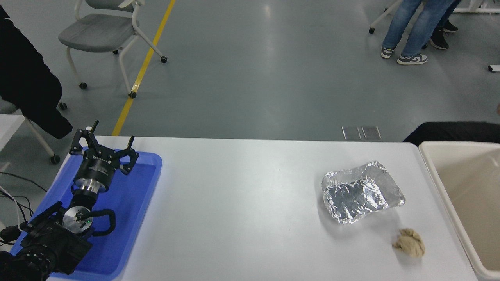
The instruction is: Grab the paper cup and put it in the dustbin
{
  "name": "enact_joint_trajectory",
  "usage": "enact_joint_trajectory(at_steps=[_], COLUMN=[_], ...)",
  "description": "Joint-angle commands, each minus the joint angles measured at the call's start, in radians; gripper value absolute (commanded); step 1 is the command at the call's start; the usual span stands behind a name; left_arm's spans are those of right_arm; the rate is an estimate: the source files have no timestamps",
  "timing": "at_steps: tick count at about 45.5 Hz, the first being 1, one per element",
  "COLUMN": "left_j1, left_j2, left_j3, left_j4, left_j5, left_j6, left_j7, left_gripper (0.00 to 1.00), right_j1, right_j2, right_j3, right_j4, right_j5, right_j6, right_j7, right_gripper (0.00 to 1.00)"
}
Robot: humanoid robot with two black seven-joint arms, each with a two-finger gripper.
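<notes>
The left gripper (104, 150), fingers spread and empty, hangs over the blue tray (144, 187). The right gripper and the cup are out of view; the dustbin (441, 183) sits far right. Confirm the cup landed inside before finishing.

A: Left side?
B: Left gripper (104, 150) parked over the blue tray (134, 203), fingers spread.
A: Right side?
B: Cream dustbin (437, 183) at the desk (242, 203) edge. Foil tray (361, 192) near it, brown paper ball (409, 242) just in front of the foil.
A: Background?
B: Grey chair (95, 31), jeans-clad legs (414, 29).
</notes>
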Motion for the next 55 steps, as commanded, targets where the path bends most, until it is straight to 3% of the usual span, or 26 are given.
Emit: enact_joint_trajectory(at_steps=[1, 12, 13, 15, 31, 38, 47, 55], left_j1=[-0.001, -0.001, -0.001, -0.001, -0.001, -0.003, -0.003, -0.003], left_j2=[0.000, 0.000, 0.000, 0.000, 0.000, -0.001, -0.002, -0.001], left_j3=[0.000, 0.000, 0.000, 0.000, 0.000, 0.000, 0.000, 0.000], left_j4=[0.000, 0.000, 0.000, 0.000, 0.000, 0.000, 0.000, -0.003], left_j5=[0.000, 0.000, 0.000, 0.000, 0.000, 0.000, 0.000, 0.000], left_j6=[0.000, 0.000, 0.000, 0.000, 0.000, 0.000, 0.000, 0.000], left_j7=[0.000, 0.000, 0.000, 0.000, 0.000, 0.001, 0.001, 0.001], left_gripper=[1.00, 1.00, 1.00, 1.00, 1.00, 1.00, 1.00, 1.00], right_j1=[-0.137, -0.175, -0.175, -0.175, -0.128, 0.018, 0.442, 0.834], right_j2=[0.092, 0.117, 0.117, 0.120, 0.109, -0.047, -0.195, -0.186], right_j3=[0.153, 0.256, 0.257, 0.259, 0.273, 0.225, -0.096, -0.442], right_j4=[-0.104, -0.111, -0.117, -0.127, -0.026, 0.190, 0.571, 0.835], right_j5=[0.027, 0.027, 0.027, 0.029, 0.006, -0.062, -0.100, -0.096], right_j6=[-0.042, -0.045, -0.044, -0.045, -0.035, -0.021, 0.043, 0.139], right_j7=[-0.037, -0.058, -0.058, -0.058, -0.060, -0.086, -0.091, -0.088], right_gripper=[0.00, 0.00, 0.21, 1.00, 1.00, 1.00, 1.00, 1.00])
